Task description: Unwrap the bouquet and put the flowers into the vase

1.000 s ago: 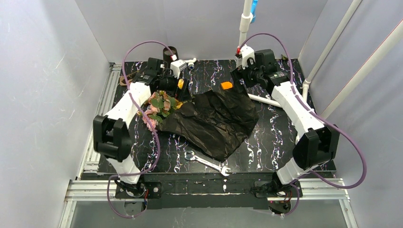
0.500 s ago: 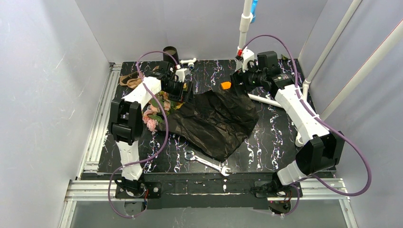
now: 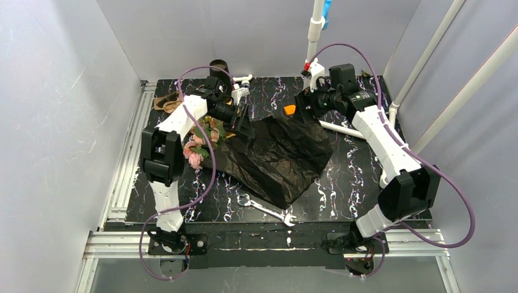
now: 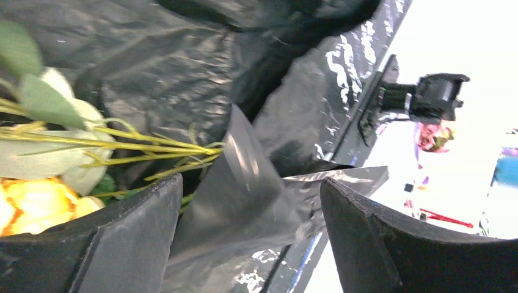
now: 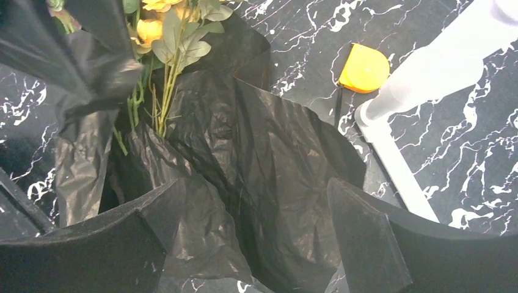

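Flowers: the pink and yellow artificial flowers with green leaves [image 3: 200,139] are lying in a loose bunch on the left side of the table, heads toward the left edge.
Stems: the thin green stems [image 4: 153,149] are running off to the right onto the black paper.
Wrapping: the crinkled black wrapping paper [image 3: 278,152] is lying spread open across the middle of the table, its left edge bunching up around the stems.
Vase: the tall, narrow matte black vase [image 3: 218,66] is standing upright at the back left of the table, close behind the flowers.
Ribbon: the tan-brown ribbon [image 3: 168,104] is lying loose near the far left corner.
Left claw: the left gripper [image 4: 250,183] is hanging low over the paper's left edge, just beside the stems, with its jaws gaping wide and a raised fold of the paper sitting in the gap.
Right claw: the right gripper [image 5: 256,186] is hovering over the paper's far edge, jaws spread wide and gripping nothing.
Orange piece: a small rounded orange piece [image 3: 291,110] is lying just past the paper's far edge, near the right gripper.
Pipe: a white pipe [image 5: 397,165] is lying flat on the table right of the paper.
Wrench: a silver open-ended wrench [image 3: 266,209] is lying near the front edge, just beside the paper's near corner.
Table: the black marble-patterned table [image 3: 366,177] is carrying all of it.
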Motion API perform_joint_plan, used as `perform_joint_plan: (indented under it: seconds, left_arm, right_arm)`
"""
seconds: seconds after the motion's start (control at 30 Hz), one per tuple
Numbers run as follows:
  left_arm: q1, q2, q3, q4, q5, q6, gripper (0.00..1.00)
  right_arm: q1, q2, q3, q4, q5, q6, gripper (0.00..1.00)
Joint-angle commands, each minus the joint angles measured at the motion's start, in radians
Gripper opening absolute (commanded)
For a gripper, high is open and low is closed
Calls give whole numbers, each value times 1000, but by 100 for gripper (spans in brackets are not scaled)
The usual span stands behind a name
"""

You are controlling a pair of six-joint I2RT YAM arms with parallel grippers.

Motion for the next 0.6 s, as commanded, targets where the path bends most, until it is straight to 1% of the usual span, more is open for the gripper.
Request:
perform_joint_plan:
  seconds: [0.0,0.17,0.23,0.3,0.33,0.4,0.43,0.47,0.57]
  left_arm:
    - [-5,-181,-37,-130,204,175,74]
    - [-5,-325,-114,-249,256,368,68]
    - [-5,-373,-160,-319,239,470,64]
    - [-5,-407,-194,-403,190,577,58]
    - [-5,-421,-215,-442,153,630,54]
    - [-5,-456,-262,-489,80,711,40]
    - [-5,-472,-288,-494,56,732,33]
    - [-6,-501,-315,-495,40,748,22]
    - [-5,-578,-380,-474,32,762,2]
  right_arm:
    - [-1,11,68,-20,-60,7,94]
    - [1,21,76,-56,-160,16,87]
    - [12,16,51,-56,-191,28,85]
    - [29,6,13,-52,-230,32,83]
    - [43,1,-8,-48,-244,32,81]
    - [77,-9,-58,-39,-262,23,79]
    - [97,-11,-85,-34,-266,17,78]
    - [114,-10,-104,-32,-269,12,78]
    - [161,10,-130,-22,-275,7,76]
